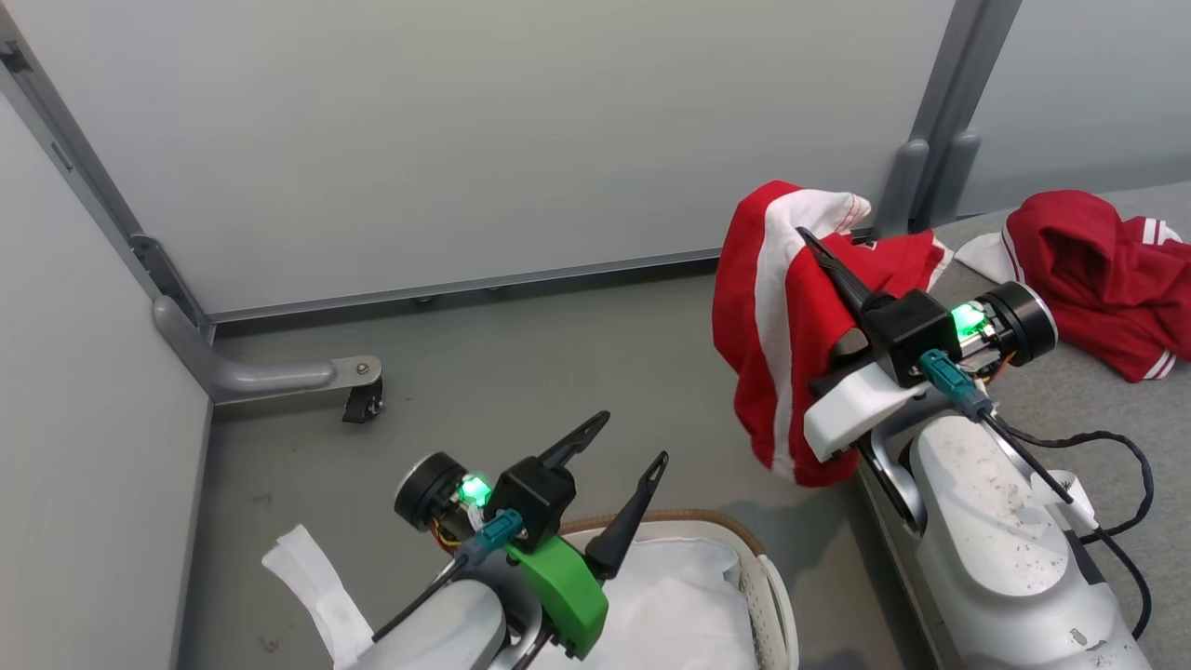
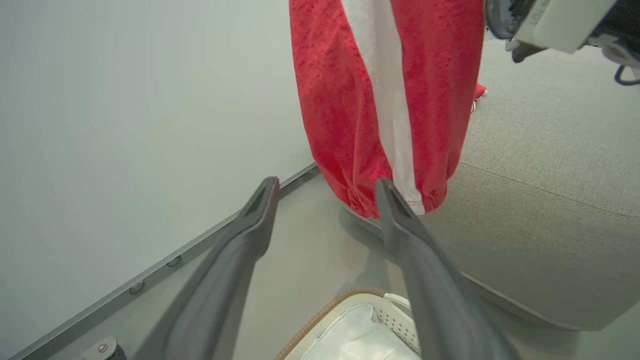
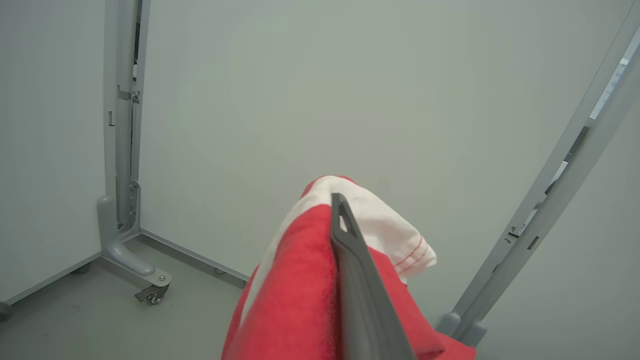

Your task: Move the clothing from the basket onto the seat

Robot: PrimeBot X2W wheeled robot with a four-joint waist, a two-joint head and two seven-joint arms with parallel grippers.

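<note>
The right pincer (image 1: 811, 239) is clamped tight on the red garment with the broad white band (image 1: 744, 307). The cloth is bunched over its dark fingers (image 3: 350, 260) and hangs down in a long fold on the pincer's left side. The garment dangles over the grey floor (image 1: 521, 372) at the left edge of the seat (image 1: 1117, 400), beyond the far side of the basket (image 1: 735, 530). Whether its lower hem brushes the seat's side cannot be told.

The left pincer (image 1: 631, 437) is spread wide with nothing in it, and it hovers above the basket's far rim. In the left wrist view the banded garment's gathered hem (image 2: 350, 100) hangs just past the tips of those open fingers (image 2: 260, 210), apart from them, with the seat (image 2: 550, 150) to its right.

The second red garment (image 1: 1098, 270), with thin white stripes at its cuffs, lies crumpled on the far part of the seat, right of the right pincer and well apart from it. In the basket a white cloth liner (image 1: 670, 605) shows.
</note>
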